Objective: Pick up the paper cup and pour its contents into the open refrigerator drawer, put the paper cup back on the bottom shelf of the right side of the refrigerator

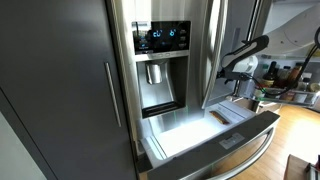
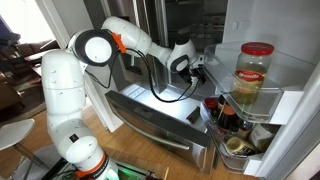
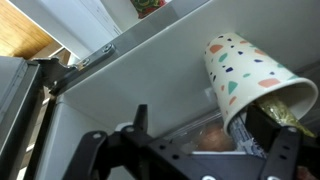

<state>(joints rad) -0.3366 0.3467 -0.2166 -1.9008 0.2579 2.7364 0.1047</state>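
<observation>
Paper cup [image 3: 245,80] shows only in the wrist view: white with coloured confetti flecks, lying across the upper right of the picture. Its long axis runs on a diagonal there, with the narrow closed base toward the upper left and the wide mouth toward the lower right. Something yellowish-green [image 3: 287,113] sits in the mouth. We cannot say how this tilt relates to true upright, since the wrist camera may itself be turned. The cup is set against pale inner surfaces of the refrigerator [image 1: 160,60]; we cannot make it out in either exterior view.

We read the end effector [image 3: 205,125] as released. Its dark fingers stand well apart, and the left one is clear of the cup with a gap between them. The right one overlaps the cup's rim – whether it touches we cannot tell.

In both exterior views the arm [image 1: 245,50] reaches into the right side of the refrigerator, above the refrigerator drawer [image 1: 185,130]. The drawer is pulled out and its white interior is exposed. In an exterior view the end effector [image 2: 197,70] hangs just above the drawer [image 2: 150,110], near the open door – whose shelf holds a red-lidded jar [image 2: 255,78].
</observation>
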